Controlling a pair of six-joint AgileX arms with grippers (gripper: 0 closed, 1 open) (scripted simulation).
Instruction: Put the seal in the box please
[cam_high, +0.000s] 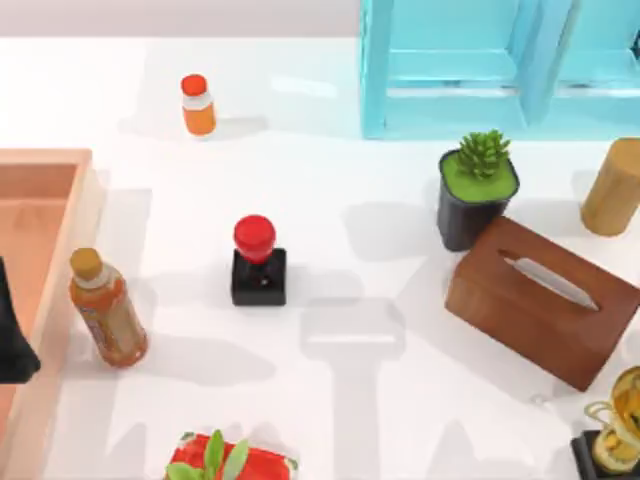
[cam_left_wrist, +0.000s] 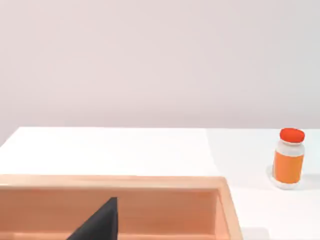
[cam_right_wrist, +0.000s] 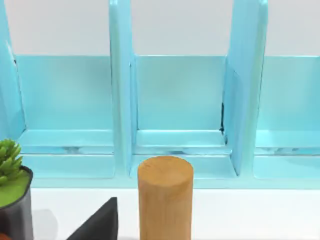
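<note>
The seal (cam_high: 259, 262) stands upright on the white table (cam_high: 380, 400) a little left of centre, apart from everything around it, with the tall orange bottle (cam_high: 106, 308) to its left and the small orange bottle (cam_high: 198, 104) farther back. The box (cam_high: 62, 290) lies at the table's left edge, and the left gripper (cam_high: 12, 335) hangs over its inside; whether its fingers are spread or pressed together cannot be told. To the right sit the potted succulent (cam_high: 476, 192), the brown tissue box (cam_high: 541, 300), the wooden cylinder (cam_high: 616, 188) and the cyan frame (cam_high: 500, 65).

Seal (cam_high: 258, 262), red knob on black base, upright mid-table; peach box (cam_high: 60, 290) at left edge, well apart.
</note>
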